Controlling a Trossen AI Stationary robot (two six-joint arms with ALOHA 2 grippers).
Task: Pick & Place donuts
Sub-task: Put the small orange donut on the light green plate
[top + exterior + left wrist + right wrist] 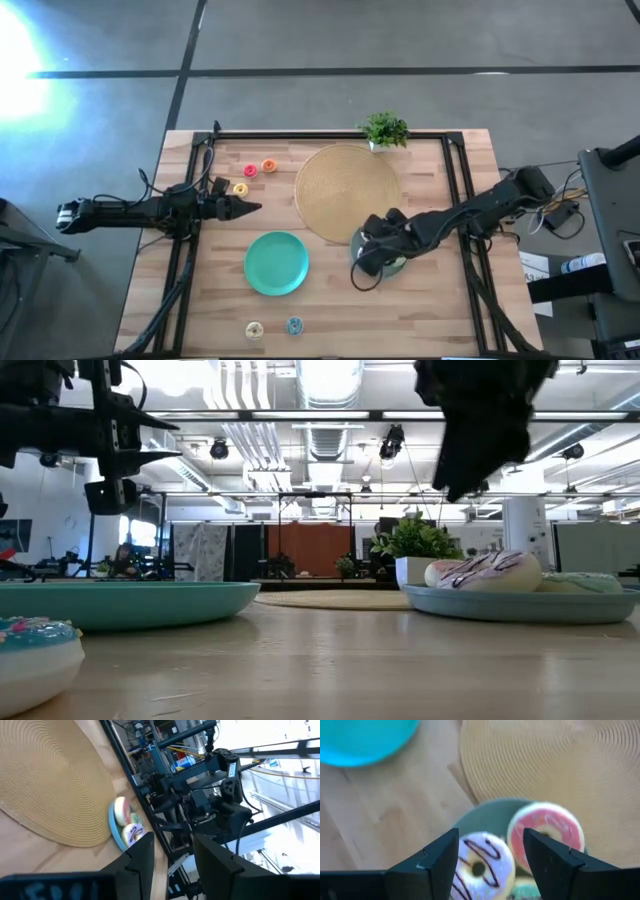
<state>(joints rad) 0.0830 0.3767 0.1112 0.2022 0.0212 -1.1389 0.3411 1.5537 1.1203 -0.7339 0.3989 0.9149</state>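
Three larger donuts lie on the grey-blue plate: white-purple, pink and green. In the low view the white-purple donut and green donut rest on this plate. My right gripper hovers open above them, over the white-purple one, touching nothing. My left gripper waits open above the table's left side, beside the yellow mini donut. Red and orange minis lie at far left. Cream and teal minis lie near the front edge.
A teal plate sits left of the grey-blue plate. A large tan disc lies behind both. A potted plant stands at the far edge. Black frame rails run along the table's sides. Bare wood lies between the plates and the near edge.
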